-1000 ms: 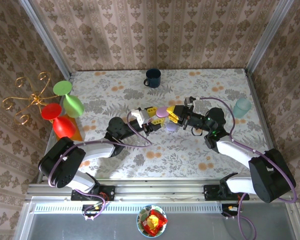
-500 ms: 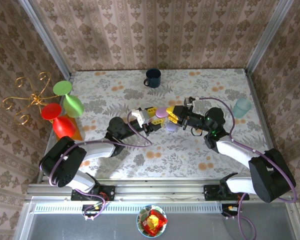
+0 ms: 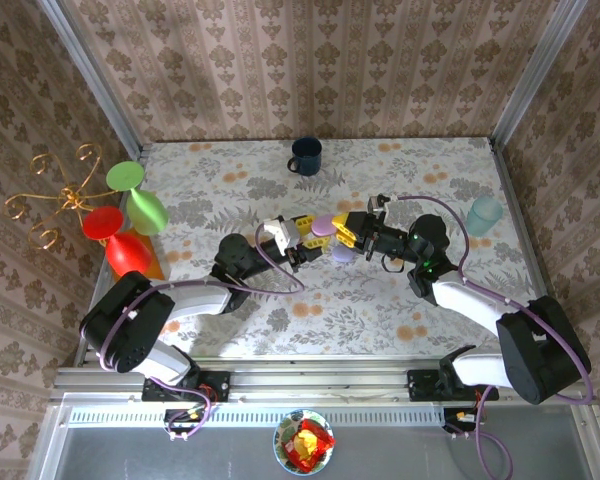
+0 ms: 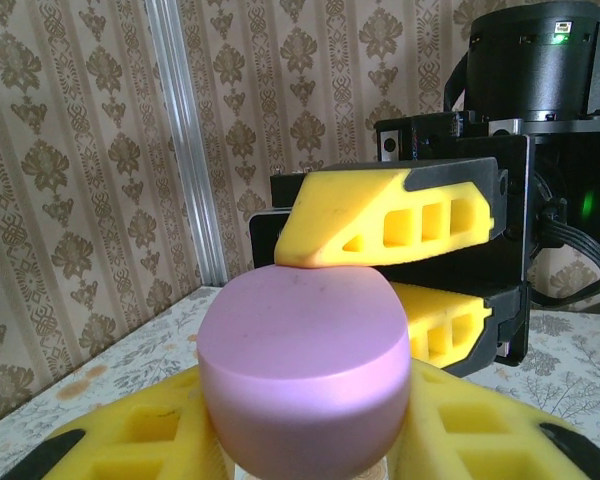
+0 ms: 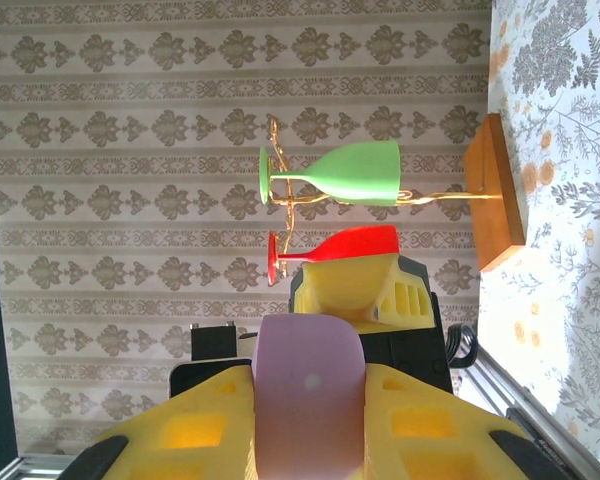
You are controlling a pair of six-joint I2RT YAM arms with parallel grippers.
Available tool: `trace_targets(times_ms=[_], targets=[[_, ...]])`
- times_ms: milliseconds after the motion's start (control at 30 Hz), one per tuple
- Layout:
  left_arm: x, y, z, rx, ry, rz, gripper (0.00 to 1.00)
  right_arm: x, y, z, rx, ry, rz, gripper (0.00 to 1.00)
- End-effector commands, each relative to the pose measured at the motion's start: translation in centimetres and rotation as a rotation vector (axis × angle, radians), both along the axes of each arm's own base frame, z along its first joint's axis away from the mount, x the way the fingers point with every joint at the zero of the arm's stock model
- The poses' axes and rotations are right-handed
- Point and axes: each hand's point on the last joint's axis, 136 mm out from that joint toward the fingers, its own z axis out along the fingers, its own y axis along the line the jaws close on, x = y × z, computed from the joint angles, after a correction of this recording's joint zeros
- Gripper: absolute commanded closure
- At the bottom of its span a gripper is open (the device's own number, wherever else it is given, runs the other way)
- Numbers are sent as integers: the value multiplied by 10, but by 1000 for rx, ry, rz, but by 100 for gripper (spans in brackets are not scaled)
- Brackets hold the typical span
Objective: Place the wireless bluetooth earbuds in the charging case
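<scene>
A pink oval charging case hangs above the middle of the table, gripped from both sides. My left gripper comes in from the left and is shut on it. In the left wrist view the case sits squeezed between the yellow fingers. My right gripper comes from the right and is also shut on the case, its pads pressed to both faces. A lilac oval piece lies just below the right fingers. The earbuds are hidden.
A dark blue mug stands at the back centre and a teal cup at the right edge. At the left, a gold rack on a wooden base holds green and red glasses.
</scene>
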Motion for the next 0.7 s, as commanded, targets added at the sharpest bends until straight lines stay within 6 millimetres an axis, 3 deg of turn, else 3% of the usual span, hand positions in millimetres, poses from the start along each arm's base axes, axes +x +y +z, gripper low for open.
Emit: trace_targets(times_ms=[0,100,267,367,467,667], targets=[[-7,-2,8,-15,-40,-33,71,-1,3,3,-31,-38,15,65],[-10,0,-1,7,-45,-48,68,2,-6,6,-64,-98,-23,41],[-21,5,-22,44,-3,-83,66,0,-29,-8,-212,-182,-81,23],[-35,9,-29,59,22,-143,66,-11,-41,-21,-456,-301,-95,18],[-47,13,-35,68,64,-203,66,-27,-50,-18,-650,-519,-91,17],[-58,17,-45,83,123,-252,67,-56,-47,-8,-832,-917,-64,15]])
